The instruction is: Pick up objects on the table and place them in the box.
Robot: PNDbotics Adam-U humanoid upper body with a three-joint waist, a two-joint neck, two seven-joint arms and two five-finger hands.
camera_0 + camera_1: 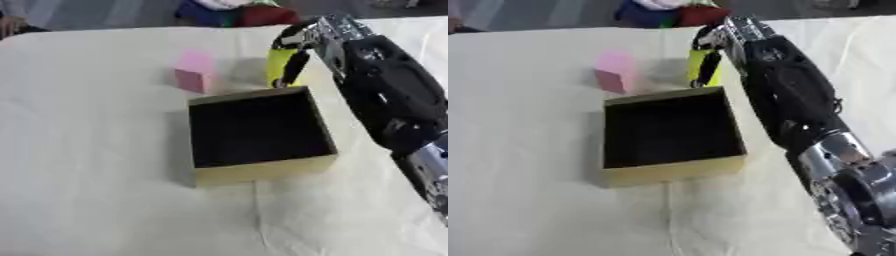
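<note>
Touching a tall yellow-green block (278,67) with open fingers of the right hand (302,37), just behind the open cardboard box (262,172), apparently for dropping inside, pink cube (194,71) waiting on the cream-covered surface (87,150).

Table (96,165) takes up nearly the whole view, covered in a cream-white cloth with faint creases, one running down near the front edge. Light is soft and even, shadows short and weak. Far edge of the table runs slightly askew across the top. Beyond it: a grey strip of floor or wall, blurred, and a heap of blue, red and white fabric (662,12) at top centre.
</note>
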